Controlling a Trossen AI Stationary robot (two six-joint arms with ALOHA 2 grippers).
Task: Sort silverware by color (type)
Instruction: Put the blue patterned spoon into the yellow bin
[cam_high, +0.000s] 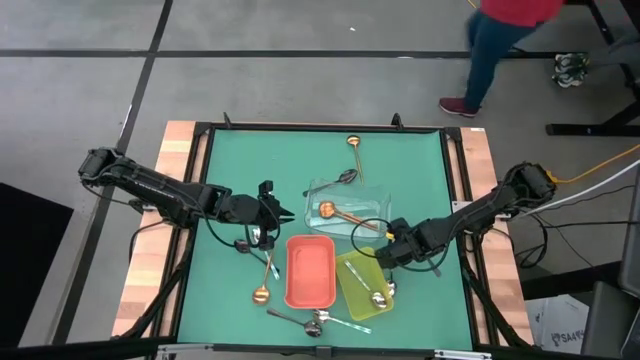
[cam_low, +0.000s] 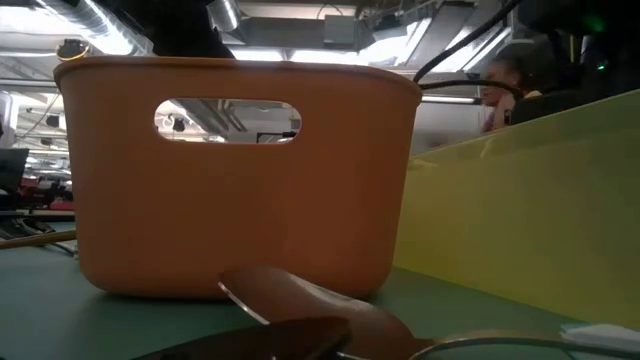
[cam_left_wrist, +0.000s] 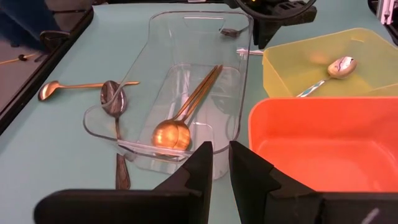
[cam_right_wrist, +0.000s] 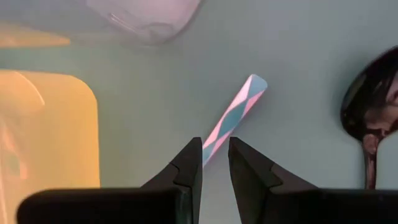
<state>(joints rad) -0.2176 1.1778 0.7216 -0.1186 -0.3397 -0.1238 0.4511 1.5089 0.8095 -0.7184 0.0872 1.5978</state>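
Note:
My right gripper (cam_high: 388, 250) (cam_right_wrist: 215, 157) points down over the green mat beside the yellow-green tray (cam_high: 350, 290), slightly open over a slim utensil with a pink-and-teal shimmering handle (cam_right_wrist: 239, 109). My left gripper (cam_high: 280, 214) (cam_left_wrist: 220, 155) hovers left of the clear tray (cam_high: 372, 200), slightly open, with nothing between its fingers. A copper spoon (cam_left_wrist: 180, 121) lies in the clear tray, and a dark spoon (cam_left_wrist: 113, 99) leans over its rim. A silver spoon (cam_left_wrist: 339, 65) lies in the yellow-green tray. Another dark spoon (cam_right_wrist: 373, 118) lies on the mat by my right gripper. My right gripper reaches for the shimmering handle (cam_right_wrist: 214, 142) with its two fingers, which come from above and point down. The free end (cam_right_wrist: 256, 82) sticks out slantwise past the fingertips. The fingers hide the utensil's other end, and I cannot tell whether it touches the mat.
The red tray (cam_high: 310, 272) stands between the grippers, next to the yellow-green one. Copper spoons lie on the mat at the far edge (cam_high: 354, 146) and near left (cam_high: 262, 288). Silver utensils (cam_high: 312, 323) lie near the front edge. A person (cam_high: 500, 45) walks beyond the table.

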